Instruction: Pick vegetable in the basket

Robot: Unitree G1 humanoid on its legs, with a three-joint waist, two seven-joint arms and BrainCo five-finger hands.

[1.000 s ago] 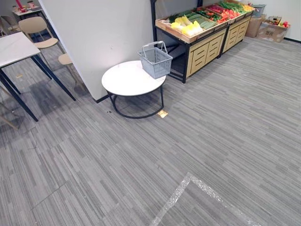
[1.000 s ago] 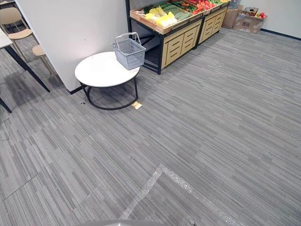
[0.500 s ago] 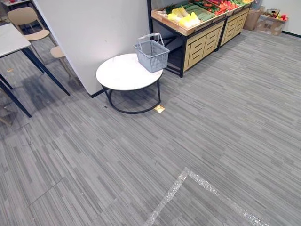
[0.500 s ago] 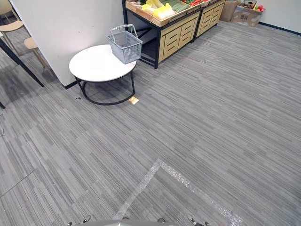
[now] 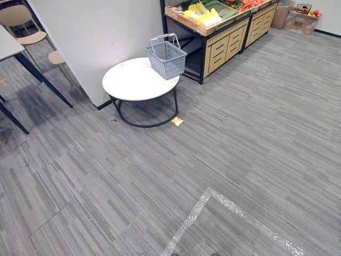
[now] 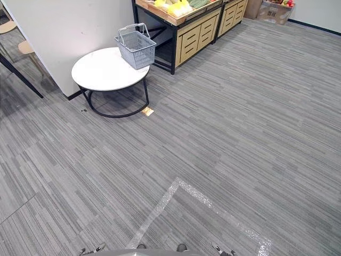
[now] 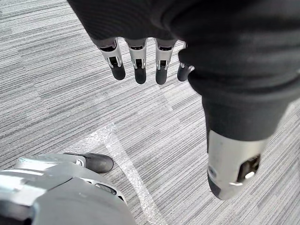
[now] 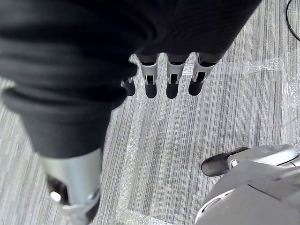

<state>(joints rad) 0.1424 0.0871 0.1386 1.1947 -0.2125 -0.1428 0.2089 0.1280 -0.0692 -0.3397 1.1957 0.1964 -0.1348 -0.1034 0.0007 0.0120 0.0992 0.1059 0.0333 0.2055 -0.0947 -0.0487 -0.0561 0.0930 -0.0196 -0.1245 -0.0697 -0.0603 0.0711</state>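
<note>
Left hand and right hand hang over the floor, fingers straight, holding nothing. Well ahead and leftward, the basket sits on the round surface. The vegetables lie beyond on the stand, judged the right arm's side

Count, floor and furniture:
- basket: one, grey, at the far edge of the round table.
- Round table: one.
- Wooden produce stands: two, end to end.
- vegetables on the stands: yellow, green and red heaps, too crowded to count.
- Beige chairs: two.
- dark-legged table: one.
- yellow tag on the floor: one.
- cardboard boxes: two.
- tape line: one, bent at an angle.
- Hands: two, left hand, right hand.
</note>
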